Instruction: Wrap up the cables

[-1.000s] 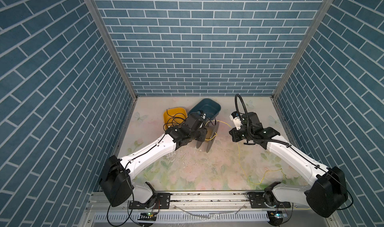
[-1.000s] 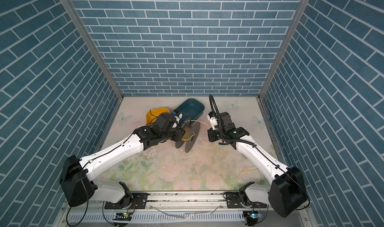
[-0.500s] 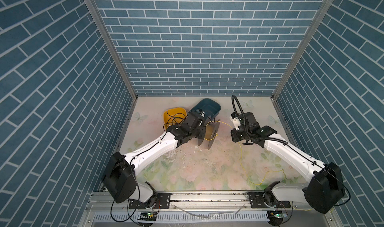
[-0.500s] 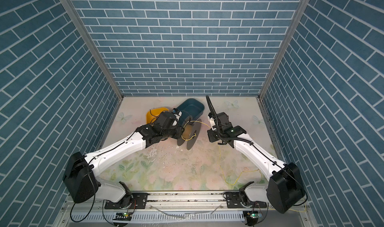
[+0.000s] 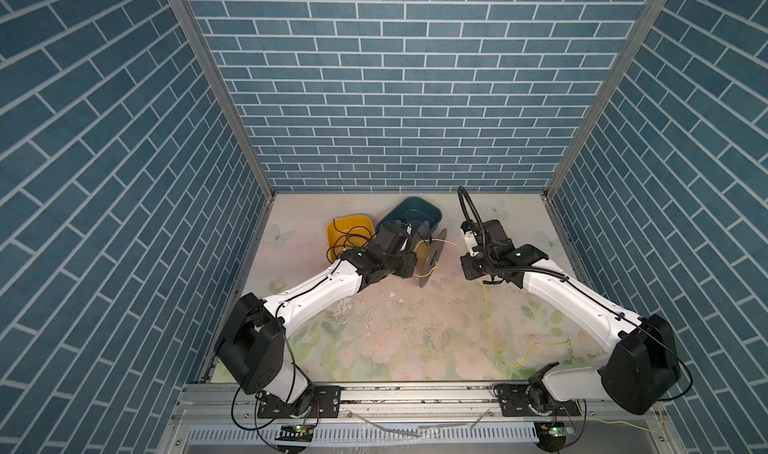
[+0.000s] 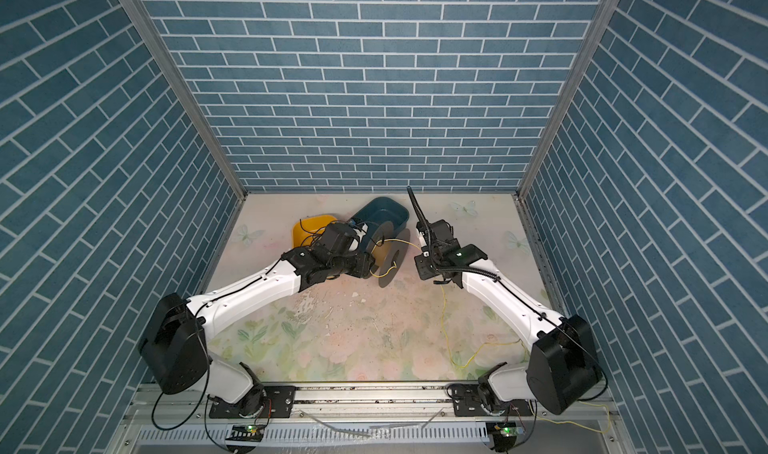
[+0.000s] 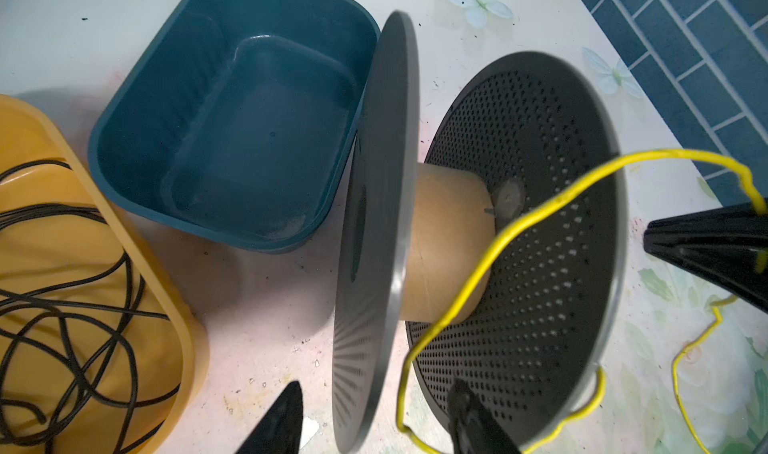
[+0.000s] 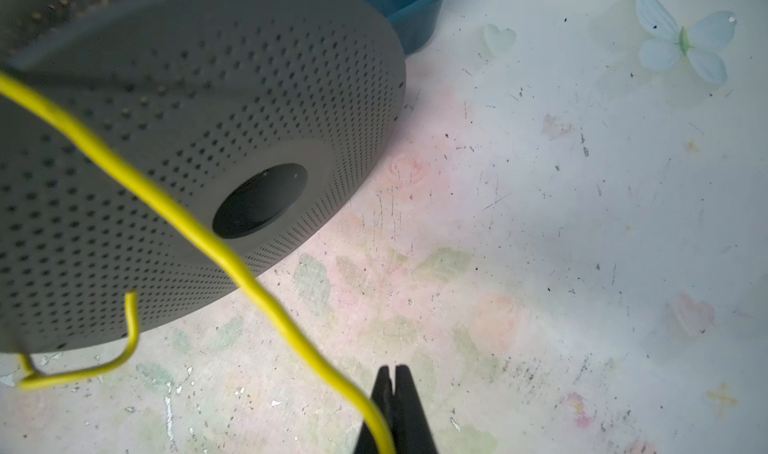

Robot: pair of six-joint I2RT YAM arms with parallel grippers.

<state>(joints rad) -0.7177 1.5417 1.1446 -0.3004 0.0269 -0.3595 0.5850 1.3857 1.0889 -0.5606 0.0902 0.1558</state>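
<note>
Spool [image 7: 449,244] stands on its disc edges on the table [image 5: 395,340], near an empty blue tub [image 7: 232,140]. The yellow tub [image 7: 62,256] alongside holds tangled black wires [image 7: 50,214]. Left gripper [image 7: 376,414]: fingers apart, astride the nearer disc, gaps on both sides, nothing held. Right gripper [image 8: 392,385]: pinched tight on the yellow cable [image 8: 166,198], just right of the spool. From the pinch the cable runs to the spool and drapes in one loose loop about the cardboard core, kinked end by the outer disc. The rest trails over the table toward the front right.
</note>
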